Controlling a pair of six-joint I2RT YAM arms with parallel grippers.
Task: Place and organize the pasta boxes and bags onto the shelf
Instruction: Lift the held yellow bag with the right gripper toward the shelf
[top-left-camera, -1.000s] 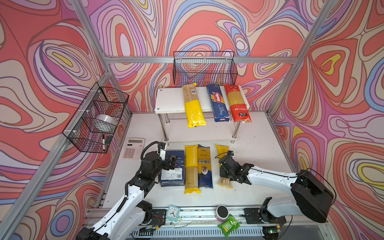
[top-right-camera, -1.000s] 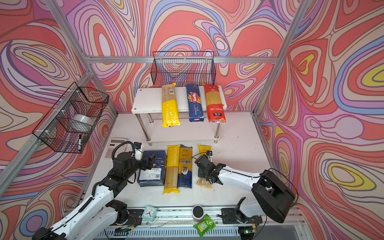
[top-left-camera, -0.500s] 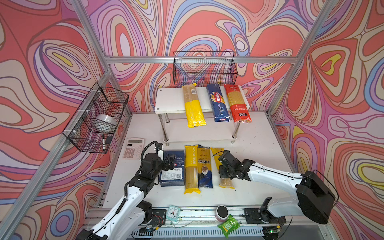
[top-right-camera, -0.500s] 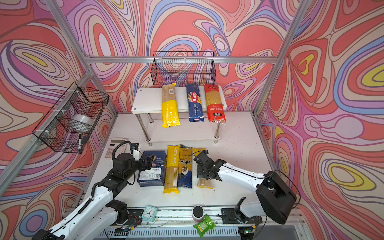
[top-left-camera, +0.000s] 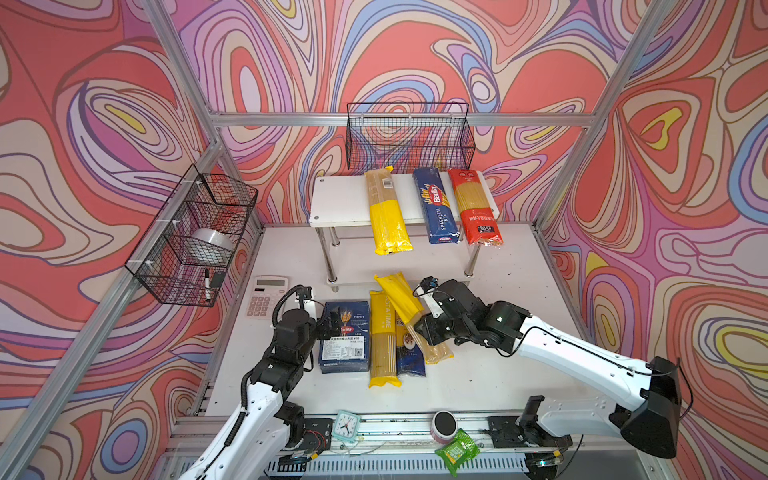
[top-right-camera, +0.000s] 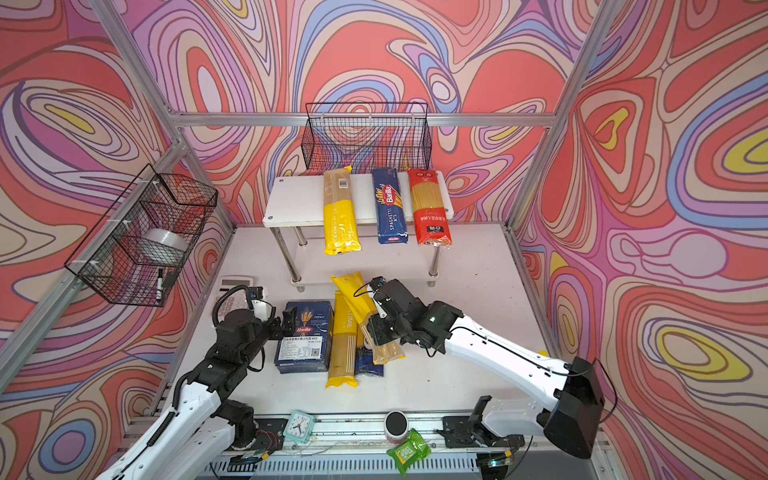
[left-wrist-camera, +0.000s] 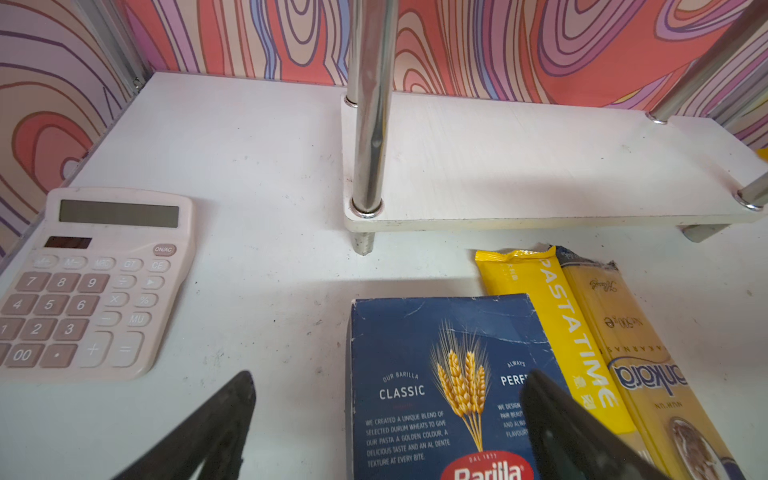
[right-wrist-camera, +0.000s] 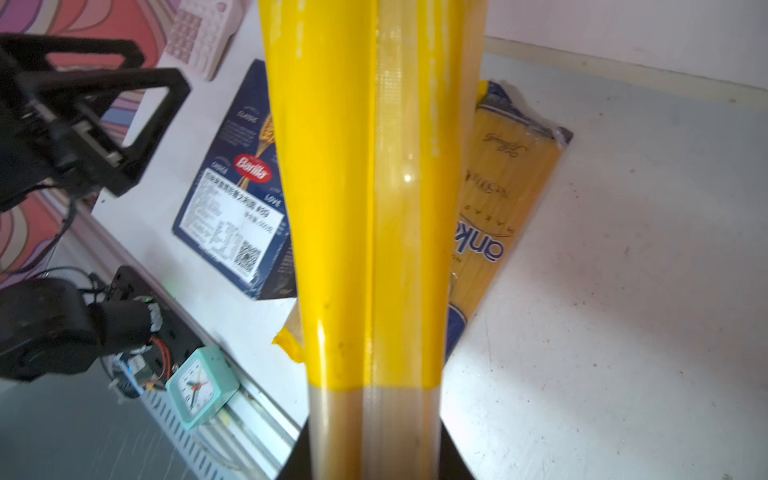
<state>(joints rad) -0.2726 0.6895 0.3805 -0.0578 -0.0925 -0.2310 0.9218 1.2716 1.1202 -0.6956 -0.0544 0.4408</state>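
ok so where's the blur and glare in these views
Right wrist view: the yellow-and-clear bag fills the middle, slightly soft, with small glare spots on its plastic. Left wrist view: the left gripper shows as dark out-of-focus fingers, while the calculator is sharp. Both top views: evenly lit and sharp across the shelf.

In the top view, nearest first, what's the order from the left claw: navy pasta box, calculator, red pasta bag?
1. Navy box, at the left gripper.
2. Calculator, off to its left.
3. Red bag, on the shelf.
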